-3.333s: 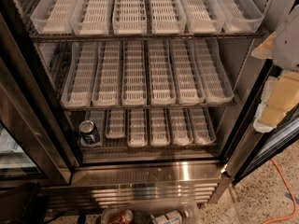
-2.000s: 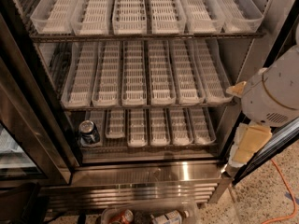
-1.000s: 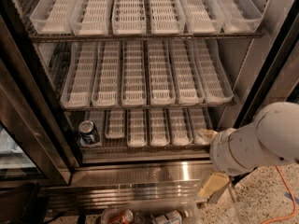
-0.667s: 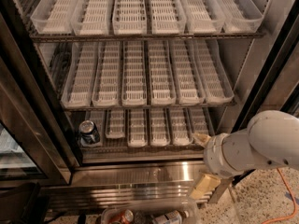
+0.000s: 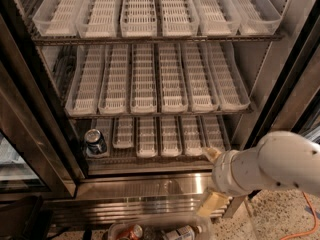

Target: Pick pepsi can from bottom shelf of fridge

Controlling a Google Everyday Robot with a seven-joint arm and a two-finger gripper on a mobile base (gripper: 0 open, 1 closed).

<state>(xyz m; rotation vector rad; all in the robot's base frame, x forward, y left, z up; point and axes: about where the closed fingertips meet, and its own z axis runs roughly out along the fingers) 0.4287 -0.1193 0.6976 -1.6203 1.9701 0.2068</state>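
As gripper (image 5: 215, 179) hangs nr sill (image 5: 140, 166), can (image 5: 94, 141) apart

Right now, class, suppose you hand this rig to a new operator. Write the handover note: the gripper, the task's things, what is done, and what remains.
Gripper: low on the right, in front of the steel base of the fridge, near the right end of the bottom shelf. It is well apart from the can.
Pepsi can: upright at the far left end of the bottom shelf, in the leftmost lane tray.
Done: no grasp yet; the can is on the shelf.
Left: reach across to the left, grip the can, and lift it out.
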